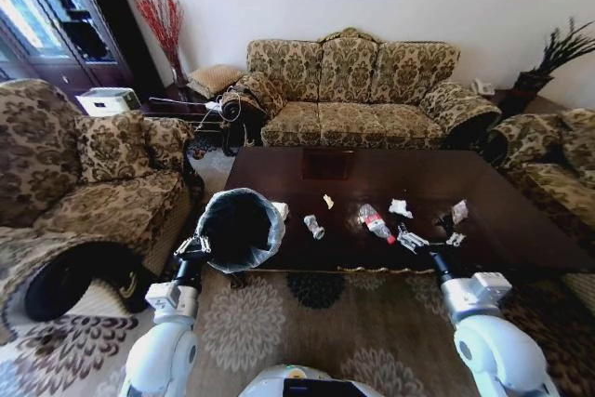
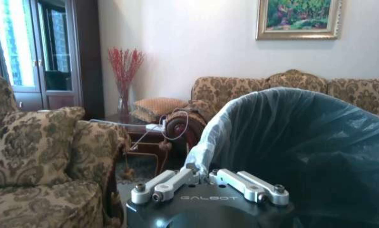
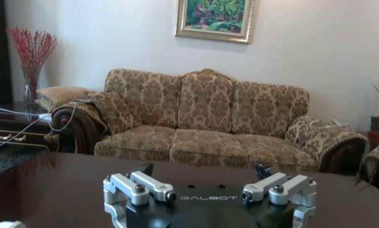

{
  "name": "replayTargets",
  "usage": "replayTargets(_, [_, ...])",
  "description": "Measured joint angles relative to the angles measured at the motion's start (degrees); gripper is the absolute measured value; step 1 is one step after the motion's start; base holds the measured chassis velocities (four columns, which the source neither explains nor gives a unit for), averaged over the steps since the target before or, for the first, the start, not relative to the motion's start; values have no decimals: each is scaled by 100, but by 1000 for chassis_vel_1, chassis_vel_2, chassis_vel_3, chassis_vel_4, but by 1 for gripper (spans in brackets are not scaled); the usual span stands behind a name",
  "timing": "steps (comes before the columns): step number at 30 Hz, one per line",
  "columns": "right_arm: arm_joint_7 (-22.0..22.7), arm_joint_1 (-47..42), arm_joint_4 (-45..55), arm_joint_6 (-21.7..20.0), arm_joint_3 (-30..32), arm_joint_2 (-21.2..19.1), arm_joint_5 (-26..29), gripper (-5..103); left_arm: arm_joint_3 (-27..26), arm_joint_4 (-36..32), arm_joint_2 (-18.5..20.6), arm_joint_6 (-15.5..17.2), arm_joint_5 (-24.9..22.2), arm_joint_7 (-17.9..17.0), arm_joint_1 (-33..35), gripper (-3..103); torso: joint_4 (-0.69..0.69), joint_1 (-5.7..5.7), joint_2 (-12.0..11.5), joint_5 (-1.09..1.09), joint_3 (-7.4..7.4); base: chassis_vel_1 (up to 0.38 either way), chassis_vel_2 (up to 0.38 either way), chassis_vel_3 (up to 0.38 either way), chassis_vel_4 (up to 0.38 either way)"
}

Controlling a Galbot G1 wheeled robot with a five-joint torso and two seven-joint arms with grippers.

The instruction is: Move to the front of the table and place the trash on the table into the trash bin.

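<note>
So the robot was parked right at the front edge of the bench (image 1: 521, 220), that big dark glossy one with the square inlay near the far side, with the floral sofa (image 1: 358, 90) behind it. The left claw (image 1: 192, 248) was pinched shut on the rim of the trash bin (image 1: 240, 228), holding it up just off the bench's front-left corner, tipped so the black-lined mouth faced up toward the head camera. From the left wrist you could see both fingers (image 2: 170, 183) closed together right at the pale plastic folded over the bin's edge (image 2: 205, 142). The right claw (image 1: 429, 239) was out over the right half of the bench with its fingers spread wide, nothing in it, and the right wrist view showed the two fingertips (image 3: 148, 168) well apart above bare dark wood. The trash was all sitting on the bench: a clear bottle with a red label (image 1: 376, 222) lying on its side about mid-bench, a crumpled paper wad (image 1: 314, 226) to its left, a smaller scrap (image 1: 328, 201) a bit farther back, another white wad (image 1: 401, 207) right of the bottle, and a pinkish-white wrapper (image 1: 459, 211) near the right claw. One more white bit (image 1: 281, 210) sat just beside the bin.
</note>
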Motion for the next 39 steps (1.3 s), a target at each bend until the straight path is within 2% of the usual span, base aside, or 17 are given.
replayTargets(12, [5,-1,-1,-6,1,-3,0,100,0,4,1,-6,0,-3,-1,3,0,4,0,0,1,-156,158,135,-147])
replayTargets(39, [8,-6,4,-8,7,-3,4,100,0,4,1,-8,0,-1,1,3,0,-1,2,0,0,0,0,0,0])
